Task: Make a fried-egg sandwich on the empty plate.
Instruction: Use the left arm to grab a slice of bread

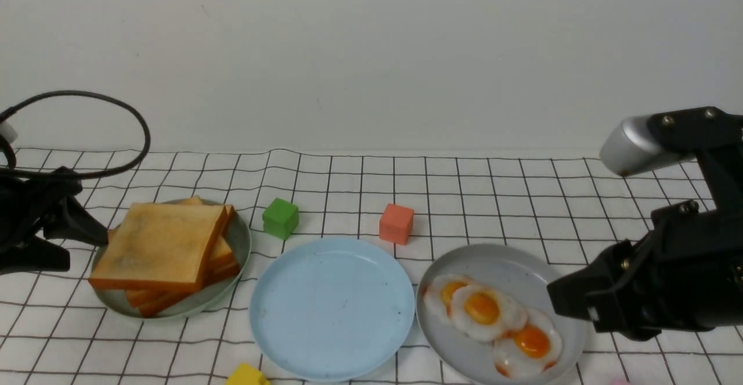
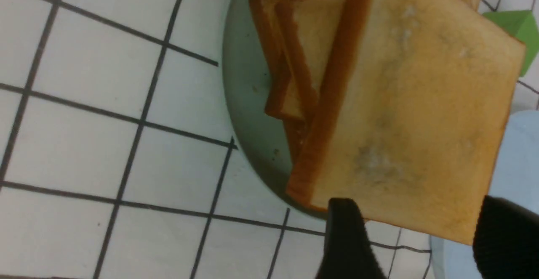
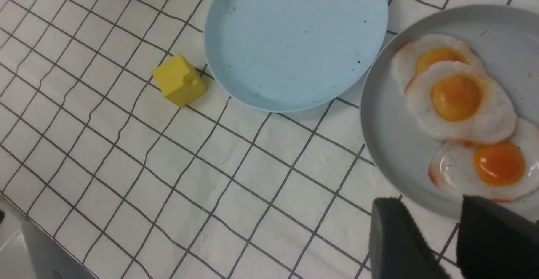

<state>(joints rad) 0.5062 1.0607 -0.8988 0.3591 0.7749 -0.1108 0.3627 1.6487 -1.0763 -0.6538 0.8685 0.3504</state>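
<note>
Light blue and bare, the empty plate (image 1: 334, 309) sits at six o'clock in the front view, with the toast stack (image 1: 165, 251) at its nine o'clock and the fried eggs (image 1: 487, 315) at its three. The left gripper (image 1: 87, 250), jaws wide and empty, should straddle only the top slice's edge, then close gently. The right gripper (image 3: 431, 203) is narrowly parted and holds nothing. How many slices lie lower in the stack is unclear, and the yellow block (image 1: 246, 375) is cut off.
</note>
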